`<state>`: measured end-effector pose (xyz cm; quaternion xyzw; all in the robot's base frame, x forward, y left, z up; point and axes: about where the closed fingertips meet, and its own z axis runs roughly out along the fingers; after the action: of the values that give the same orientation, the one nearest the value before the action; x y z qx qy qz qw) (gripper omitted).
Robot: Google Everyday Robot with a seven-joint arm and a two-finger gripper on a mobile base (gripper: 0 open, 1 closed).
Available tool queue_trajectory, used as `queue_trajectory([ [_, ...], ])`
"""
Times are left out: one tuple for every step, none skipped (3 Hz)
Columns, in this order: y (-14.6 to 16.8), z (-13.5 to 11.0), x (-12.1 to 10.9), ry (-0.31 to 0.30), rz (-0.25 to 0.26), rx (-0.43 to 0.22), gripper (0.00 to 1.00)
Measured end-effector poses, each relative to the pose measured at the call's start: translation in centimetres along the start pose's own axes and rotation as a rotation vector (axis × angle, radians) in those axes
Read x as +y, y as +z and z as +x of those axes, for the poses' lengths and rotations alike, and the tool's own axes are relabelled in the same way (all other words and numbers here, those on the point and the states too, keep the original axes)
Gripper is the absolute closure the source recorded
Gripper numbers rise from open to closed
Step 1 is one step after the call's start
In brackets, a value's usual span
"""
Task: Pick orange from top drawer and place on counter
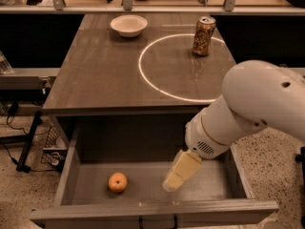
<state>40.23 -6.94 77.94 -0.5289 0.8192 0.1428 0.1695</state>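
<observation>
The orange (117, 182) lies on the flat bottom of the open top drawer (66, 175), left of its middle. My gripper (170, 184) hangs from the white arm and reaches down into the drawer, to the right of the orange and apart from it by about two orange widths. It holds nothing that I can see. The counter (100, 75) above the drawer is grey-brown wood grain with a bright white ring (143, 75) marked on it.
A tan-and-gold drink can (203, 36) stands on the ring's far right edge. A white bowl (128, 25) sits at the counter's back left. The white arm (252, 109) covers the drawer's right side. A dark handle (157, 221) shows on the drawer front.
</observation>
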Motion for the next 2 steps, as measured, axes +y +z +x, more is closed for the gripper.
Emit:
queue_trajectory([
  [3.8, -0.1, 0.7, 0.031, -0.043, -0.041, 0.00],
  [8.8, -1.5, 1.3, 0.059, -0.059, -0.095, 0.00],
])
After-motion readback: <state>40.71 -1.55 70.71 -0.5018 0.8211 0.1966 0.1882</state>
